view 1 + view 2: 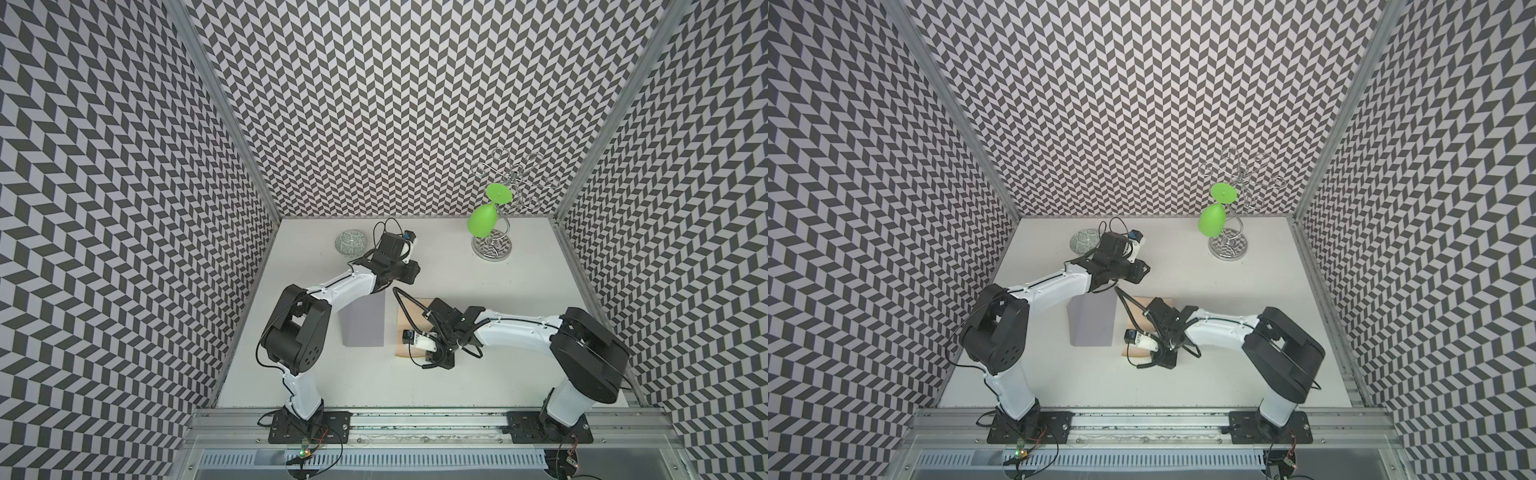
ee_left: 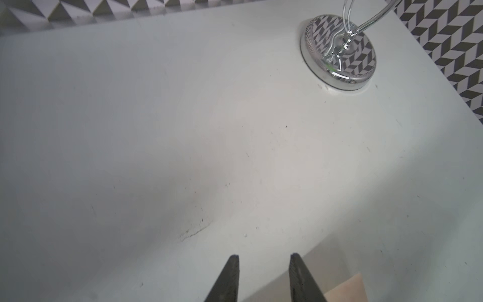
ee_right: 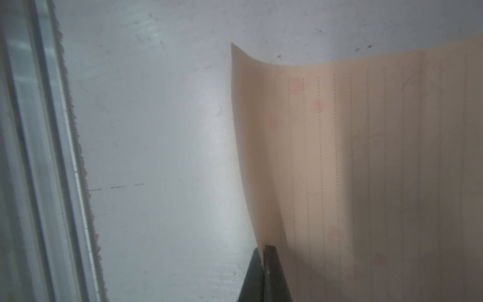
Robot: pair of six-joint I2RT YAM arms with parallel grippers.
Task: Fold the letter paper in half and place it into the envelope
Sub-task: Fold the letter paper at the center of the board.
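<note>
In both top views, the envelope (image 1: pixel 365 322) (image 1: pixel 1093 324) lies flat on the white surface (image 1: pixel 498 332), left of its middle, with its far end hidden under the left arm (image 1: pixel 332 291). The letter paper (image 1: pixel 419 306) lies just beside it, toward the middle, and is mostly covered by the right arm (image 1: pixel 515 332) and its cables. The fingertips of both end effectors are hidden here. A patterned bowl (image 1: pixel 351 243) sits near the far left corner. A chrome rack (image 1: pixel 492 247) holding a green glass (image 1: pixel 482 220) stands by the far edge.

Left wrist view: the left end effector (image 2: pixel 264 261) hangs over bare surface with its fingers narrowly apart, holding nothing. One peach corner of the paper shows, cut off by the frame.

Right wrist view: the right end effector (image 3: pixel 264 249) is pinched closed on the paper's edge. The ruled sheet curls upward and is blurred.
</note>
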